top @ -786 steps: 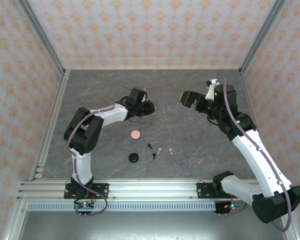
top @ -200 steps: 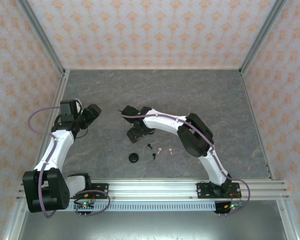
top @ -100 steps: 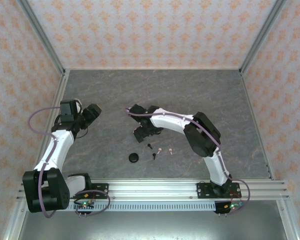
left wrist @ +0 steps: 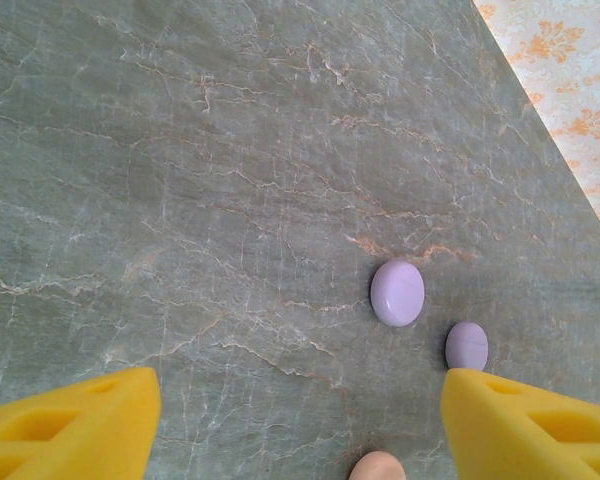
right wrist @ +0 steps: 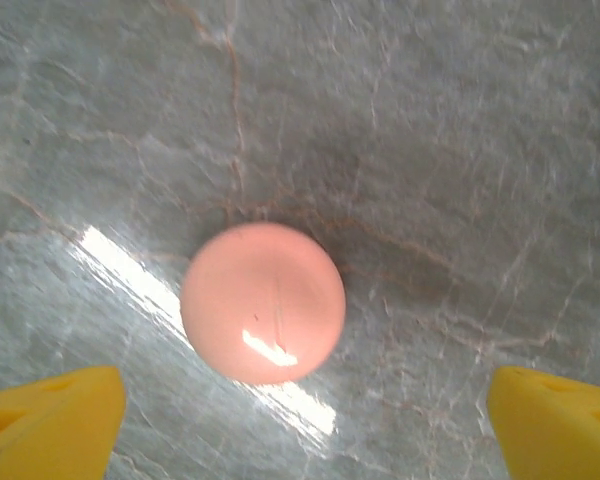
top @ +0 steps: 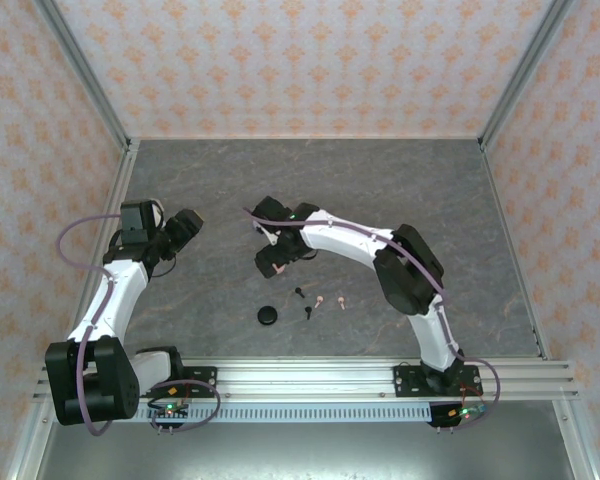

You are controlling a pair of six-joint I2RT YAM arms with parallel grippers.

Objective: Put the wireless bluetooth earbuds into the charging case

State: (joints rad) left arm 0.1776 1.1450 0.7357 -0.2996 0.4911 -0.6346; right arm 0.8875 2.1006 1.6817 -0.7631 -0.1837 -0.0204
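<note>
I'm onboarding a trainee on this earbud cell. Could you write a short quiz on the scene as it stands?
1. True or false: the right gripper is shut on the pink round case.
2. What colour is the round case lying left of the loose earbuds in the top view? A) black B) white C) green
3. How many loose earbuds lie on the table in the top view?
Key: 1 false, its jaws stand open, clear of the case. 2 A. 3 four: two black, two pink.
</note>
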